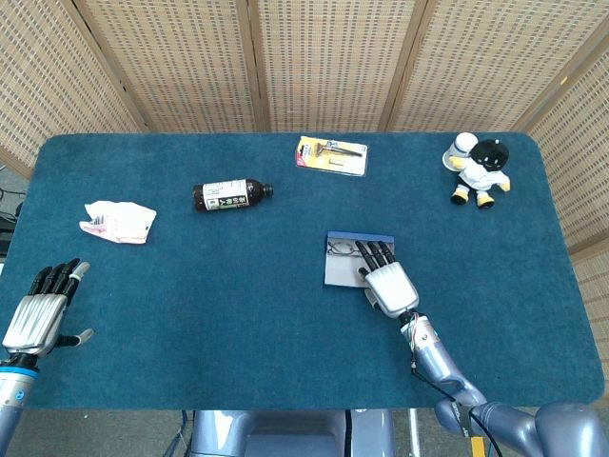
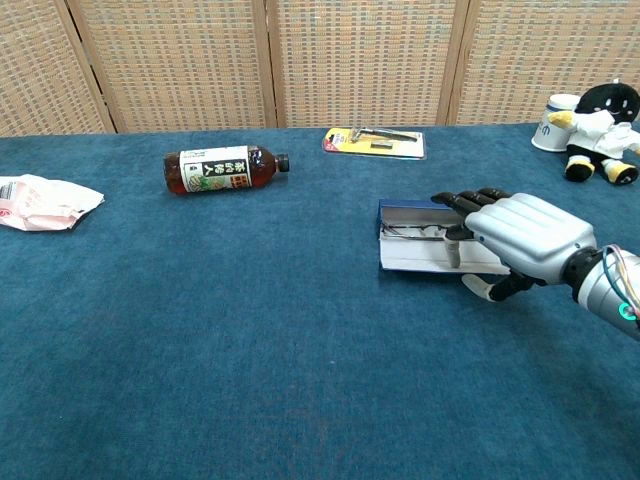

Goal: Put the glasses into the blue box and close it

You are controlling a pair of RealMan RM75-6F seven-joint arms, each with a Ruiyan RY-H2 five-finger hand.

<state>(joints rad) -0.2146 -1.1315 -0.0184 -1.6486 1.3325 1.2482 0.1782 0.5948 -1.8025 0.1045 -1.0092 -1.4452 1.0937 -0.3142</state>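
Observation:
The blue box (image 1: 341,270) (image 2: 415,256) lies open near the table's middle, its pale inside facing up and its blue lid edge along the far side. The thin-framed glasses (image 1: 340,249) (image 2: 409,232) lie inside it, at the far left part. My right hand (image 1: 389,283) (image 2: 524,235) lies over the box's right half, its dark fingers stretched flat across it to the lid edge, and it holds nothing. My left hand (image 1: 42,310) hovers at the table's near left corner, fingers apart and empty; the chest view does not show it.
A dark tea bottle (image 1: 231,194) (image 2: 225,168) lies on its side at the back left of centre. A crumpled white packet (image 1: 118,222) (image 2: 40,203) is at far left, a yellow carded razor (image 1: 331,155) (image 2: 375,142) at the back, a plush toy (image 1: 481,169) (image 2: 595,130) at back right.

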